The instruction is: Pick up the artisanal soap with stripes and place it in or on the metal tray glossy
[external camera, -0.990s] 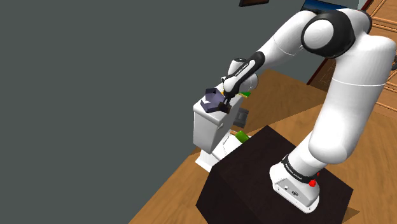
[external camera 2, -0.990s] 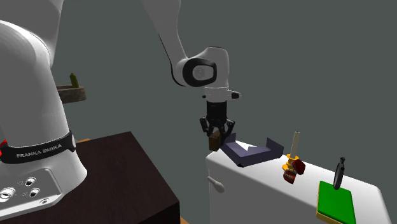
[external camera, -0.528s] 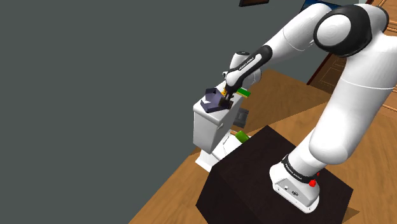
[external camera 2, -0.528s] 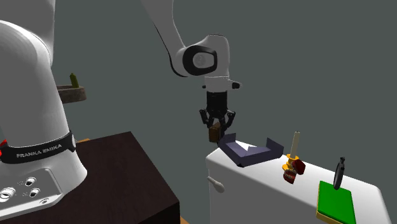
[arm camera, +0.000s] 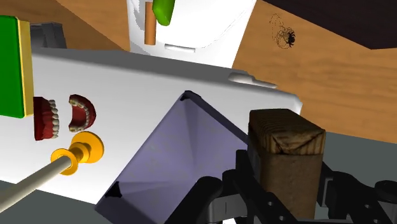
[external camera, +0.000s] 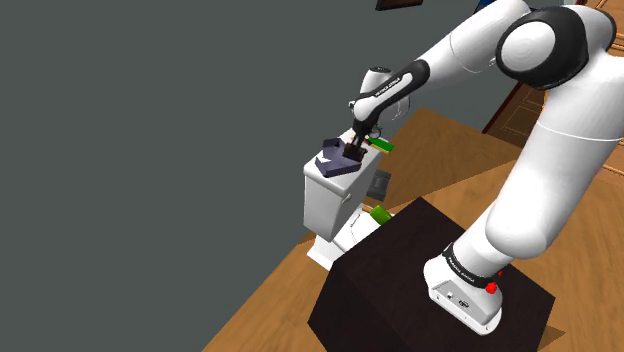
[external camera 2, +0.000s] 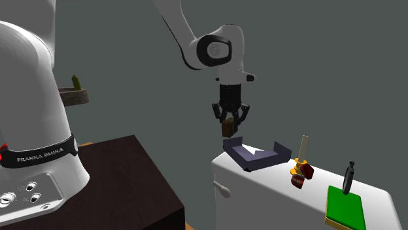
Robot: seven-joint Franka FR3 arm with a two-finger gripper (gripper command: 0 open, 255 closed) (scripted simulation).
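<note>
Holding the brown soap block (arm camera: 284, 159) pinched between my gripper's (external camera 2: 228, 123) fingers, I see it hanging above one end of the purple-grey tray (external camera 2: 256, 155), clear of the tray's raised walls. The tray lies on a white tank lid (external camera 2: 288, 189), close to the lid's edge. A candlestick (external camera 2: 302, 155), toy teeth (arm camera: 63, 118) and a green pad (external camera 2: 344, 207) stand beside the tray, apart from it.

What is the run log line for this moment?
fingers: shut on brown soap | tray: empty, on white tank | brown soap: lifted near tray corner
</note>
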